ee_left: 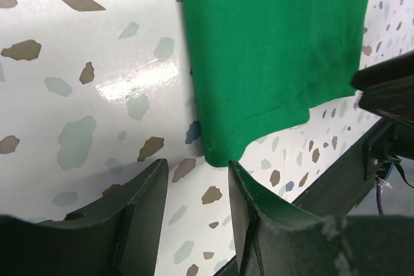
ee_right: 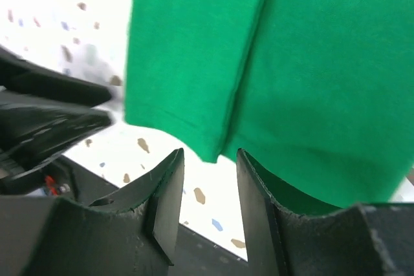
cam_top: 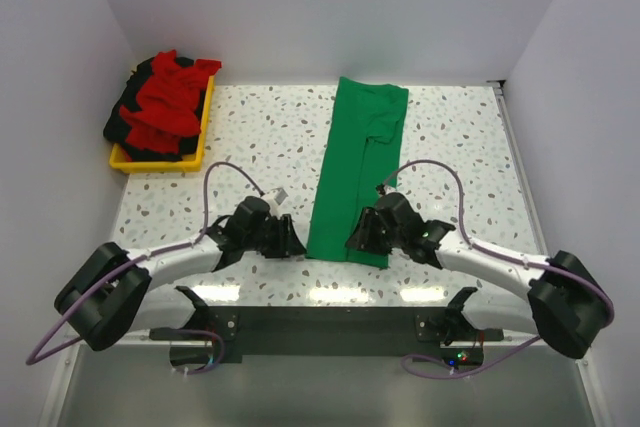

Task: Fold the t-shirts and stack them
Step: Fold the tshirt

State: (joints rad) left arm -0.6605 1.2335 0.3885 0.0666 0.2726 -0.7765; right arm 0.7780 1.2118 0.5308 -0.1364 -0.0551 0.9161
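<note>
Lying lengthwise on the counter [cam_top: 260, 137], the folded green t-shirt [cam_top: 358, 162] has a claw at its near left corner and another at the middle of its near edge: left claw [ee_left: 195, 167] and right claw [ee_right: 209, 155] both gape open (nothing pinched) beside the hem.

No text, label, brand, number or sign can be read in any view.

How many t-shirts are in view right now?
3 distinguishable: the green shirt lies folded lengthwise mid-table; a red shirt is heaped in the yellow tray at far left, over a black shirt. More may be hidden in that pile.
</note>
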